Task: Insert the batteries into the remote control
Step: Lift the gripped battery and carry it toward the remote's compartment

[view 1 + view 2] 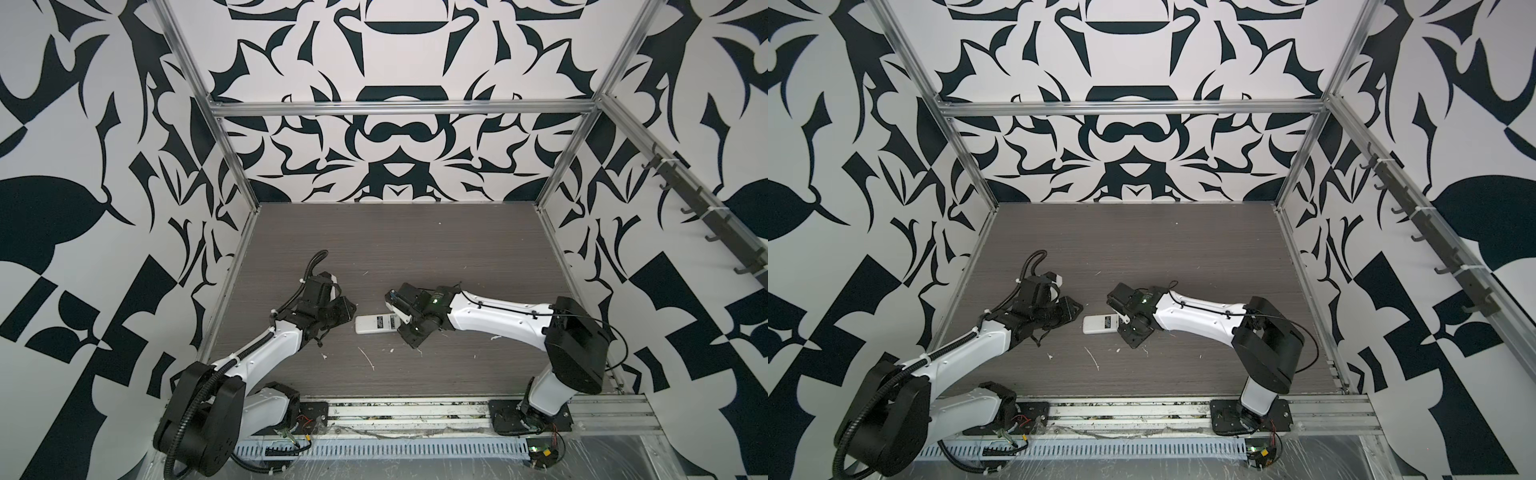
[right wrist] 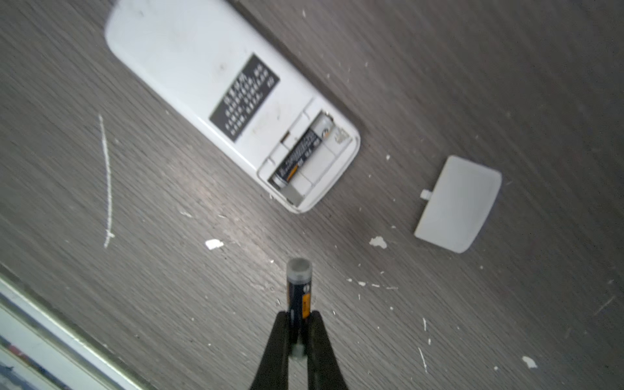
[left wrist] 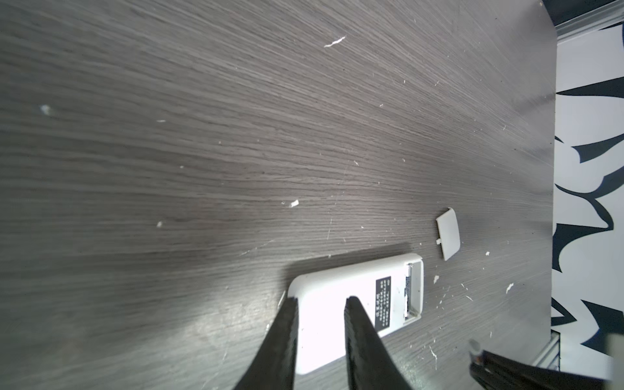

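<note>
Remote control [image 2: 189, 60]: face down on table [image 1: 415, 249], battery bay uncovered.
Seated battery [image 2: 299, 153]: in the bay slot nearer the label.
Held battery [image 2: 299, 287]: pinched in right gripper [image 2: 299, 315], apart from remote.
Left gripper [image 3: 319, 302]: fingers narrowly parted, gripping nothing, over remote's plain end.
Cover plate [image 2: 459, 202]: loose, beside bay end.

Remote control [image 2: 189, 57] looks glossy plastic, table [image 2: 472, 84] matt woodgrain

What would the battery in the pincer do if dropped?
Probably roll: the battery is a smooth round cylinder. It looks stiff, not bendy. It might slip, since about half sticks out past the right pincer.
</note>
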Action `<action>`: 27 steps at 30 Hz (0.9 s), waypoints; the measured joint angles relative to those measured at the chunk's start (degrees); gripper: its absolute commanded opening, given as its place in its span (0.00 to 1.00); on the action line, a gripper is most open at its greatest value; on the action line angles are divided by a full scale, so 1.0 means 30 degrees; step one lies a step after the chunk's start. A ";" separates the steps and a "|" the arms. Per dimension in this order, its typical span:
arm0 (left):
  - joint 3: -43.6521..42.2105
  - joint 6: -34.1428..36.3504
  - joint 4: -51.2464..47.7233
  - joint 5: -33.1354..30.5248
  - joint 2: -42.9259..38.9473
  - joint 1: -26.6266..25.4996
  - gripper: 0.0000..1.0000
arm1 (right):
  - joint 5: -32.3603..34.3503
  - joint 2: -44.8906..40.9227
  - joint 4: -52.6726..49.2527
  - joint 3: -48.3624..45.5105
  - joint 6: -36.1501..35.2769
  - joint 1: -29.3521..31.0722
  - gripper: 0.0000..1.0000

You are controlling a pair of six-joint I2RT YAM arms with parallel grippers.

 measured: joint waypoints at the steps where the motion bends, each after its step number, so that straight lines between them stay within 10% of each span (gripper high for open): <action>1: -0.0058 0.0015 -0.0007 -0.0095 -0.0087 0.0000 0.29 | 0.0022 0.0073 -0.0015 0.0357 0.0095 -0.0058 0.00; 27: -0.1647 0.0430 0.0372 -0.1137 -0.2710 0.0000 0.30 | -0.0255 0.2608 -0.3293 0.4444 0.5333 -0.0852 0.00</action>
